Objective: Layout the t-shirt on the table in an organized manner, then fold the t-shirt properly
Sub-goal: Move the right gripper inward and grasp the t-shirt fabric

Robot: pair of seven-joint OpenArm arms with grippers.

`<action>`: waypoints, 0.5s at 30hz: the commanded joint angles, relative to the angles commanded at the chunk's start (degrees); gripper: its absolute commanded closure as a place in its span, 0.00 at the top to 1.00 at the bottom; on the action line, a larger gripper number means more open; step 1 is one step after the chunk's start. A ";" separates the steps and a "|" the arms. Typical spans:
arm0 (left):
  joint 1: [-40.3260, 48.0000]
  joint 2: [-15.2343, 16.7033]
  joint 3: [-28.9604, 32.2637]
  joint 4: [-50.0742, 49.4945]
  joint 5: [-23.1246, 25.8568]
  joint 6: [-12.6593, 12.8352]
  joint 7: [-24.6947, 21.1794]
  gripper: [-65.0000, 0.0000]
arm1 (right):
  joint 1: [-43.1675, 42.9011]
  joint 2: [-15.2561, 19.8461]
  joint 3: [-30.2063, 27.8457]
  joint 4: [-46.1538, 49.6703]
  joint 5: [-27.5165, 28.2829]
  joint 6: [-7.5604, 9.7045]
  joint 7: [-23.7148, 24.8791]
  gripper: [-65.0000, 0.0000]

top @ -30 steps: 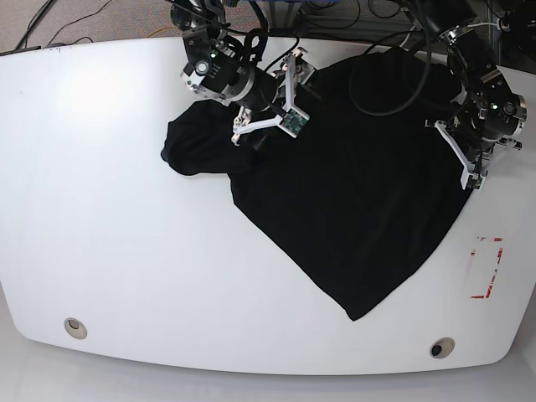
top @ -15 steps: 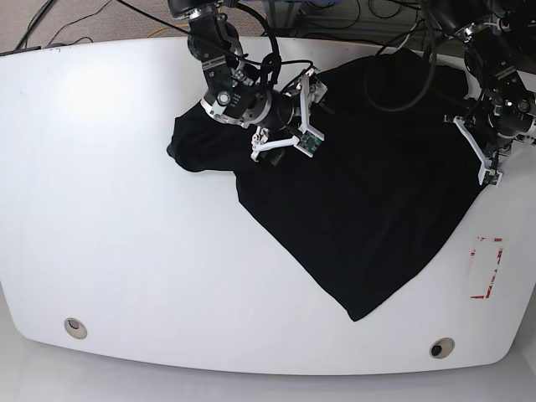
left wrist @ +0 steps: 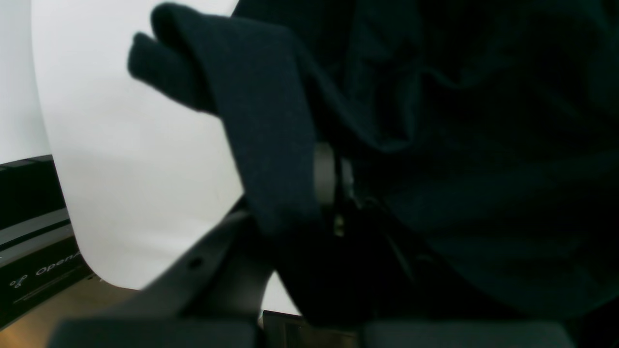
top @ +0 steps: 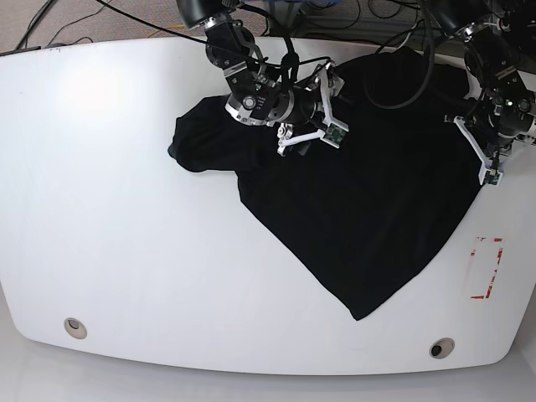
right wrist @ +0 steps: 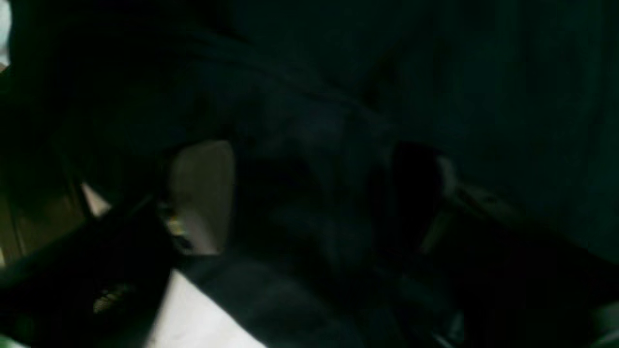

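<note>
The black t-shirt point(top: 368, 209) lies spread on the white table point(top: 126, 209), bunched at its upper left and tapering to a point near the front. My right gripper point(top: 306, 117) is low over the shirt's upper left part. In the right wrist view its fingers point(right wrist: 203, 193) stand apart, so the right gripper point(right wrist: 319, 203) is open with dark t-shirt point(right wrist: 435, 72) fabric between them. My left gripper point(top: 486, 146) is at the shirt's right edge. Seen from the left wrist, the left gripper point(left wrist: 333, 193) is shut on a fold of the t-shirt point(left wrist: 271, 145) above the table point(left wrist: 135, 145).
A red tape mark point(top: 487, 268) lies right of the shirt. Two grommet holes point(top: 75, 327) point(top: 441, 347) sit near the front edge. Black cables point(top: 377, 25) hang behind the table. A black box point(left wrist: 34, 270) stands below the table's edge.
My right arm has travelled to the right along the shirt's upper part, and the bunched left lobe shifted slightly right. My left arm moved a little up and right, then held still.
</note>
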 joint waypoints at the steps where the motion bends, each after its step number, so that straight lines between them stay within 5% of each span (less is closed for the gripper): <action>1: 0.00 0.00 0.00 0.00 0.00 0.00 0.00 0.00 | 0.00 0.00 0.00 0.00 0.00 0.00 -0.09 0.37; 6: 0.00 0.18 0.00 0.00 0.00 0.00 0.00 0.00 | 0.00 1.49 0.00 0.26 0.00 0.00 -0.18 0.00; 15: -0.09 0.18 0.18 0.00 0.00 0.00 0.00 0.00 | -0.79 5.80 0.44 5.19 0.00 0.00 -0.26 0.00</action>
